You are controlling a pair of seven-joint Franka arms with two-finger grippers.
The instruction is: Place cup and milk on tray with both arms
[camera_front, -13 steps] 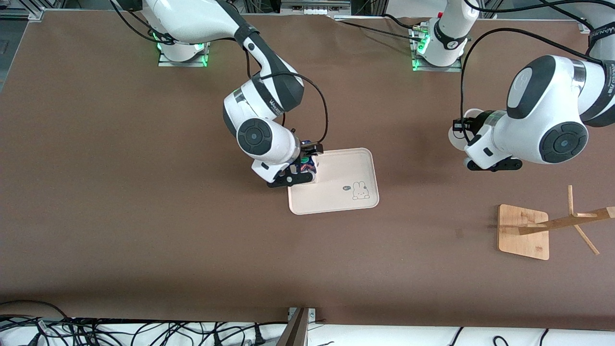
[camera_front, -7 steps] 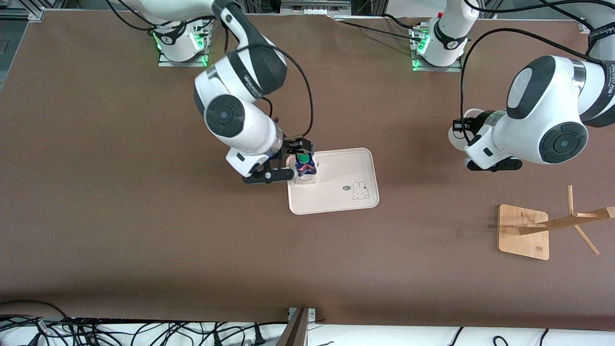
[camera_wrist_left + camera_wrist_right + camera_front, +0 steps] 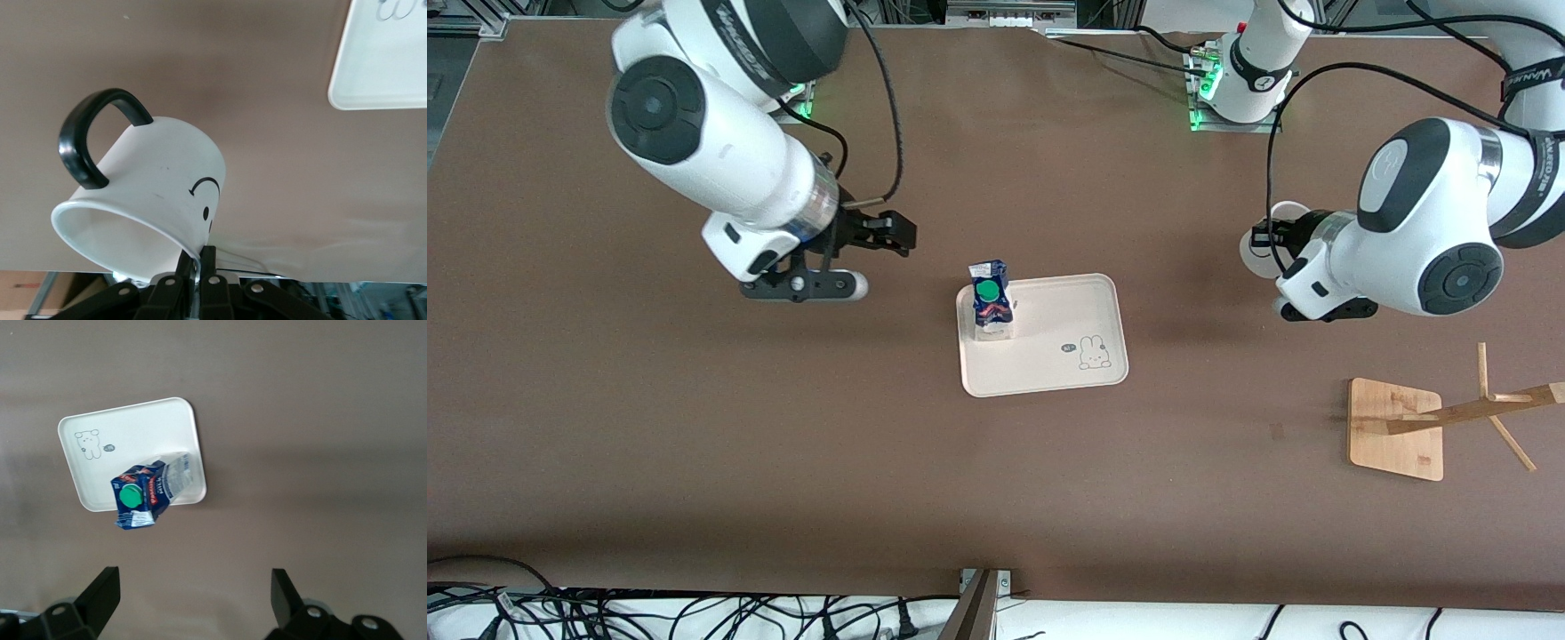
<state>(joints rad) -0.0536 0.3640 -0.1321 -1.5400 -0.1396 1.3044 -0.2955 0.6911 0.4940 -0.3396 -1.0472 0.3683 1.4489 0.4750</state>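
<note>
Table: brown surface spread under both arms; cables are seen along its edge nearest the front camera
Milk: carton is stood upright on the tray, in the corner toward the right arm's end and farthest from the front camera; green cap is turned upward; no gripper is touching it; it is also seen in the right wrist view
Tray: cream tray is laid flat near the middle of the table; a bunny drawing is printed near the corner toward the left arm's end and nearest the front camera; one corner is caught in the left wrist view
Cup: white cup is held up in the air over bare table, toward the left arm's end and well apart from the tray; it is tilted, mouth toward the gripper, black handle out to the side; its rim is pinched between the fingers; little of it is seen from the front
Left gripper: is clamped narrow on the cup's rim
Right gripper: is spread wide and holds nothing; it is hung over bare table beside the tray, toward the right arm's end
Stand: bamboo base with a slanted post is set toward the left arm's end, nearer the front camera than the tray
</note>
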